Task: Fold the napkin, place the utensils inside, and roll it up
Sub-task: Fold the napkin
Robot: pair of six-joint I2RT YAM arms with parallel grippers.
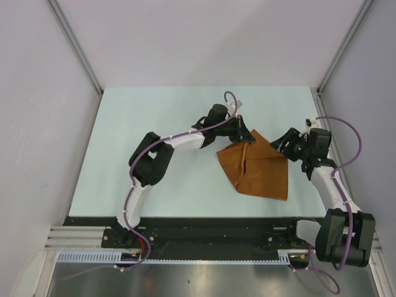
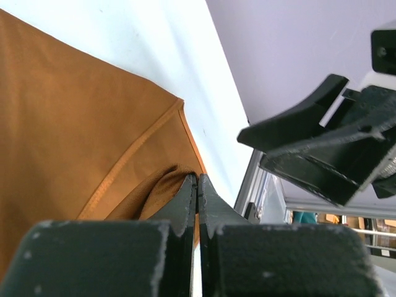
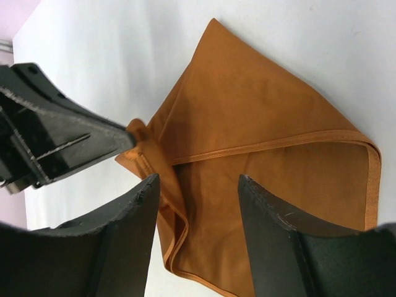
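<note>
We are judging the fold only begun: on the table (image 1: 154, 154), right of its middle, the napkin (image 1: 257, 170) is lying loosely doubled, our left gripper (image 2: 197, 182) is clamping its far corner tight, our right gripper (image 3: 198, 179) is hovering nearby, spread wide and empty, no spoon showing.

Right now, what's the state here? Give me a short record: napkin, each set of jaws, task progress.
napkin: rust-brown, lying on the table, one part folded over itself
left jaws: shut on a far corner of the napkin
right jaws: open, holding nothing, by the napkin's right side
spoon: not in any view
rolling: not started
</note>
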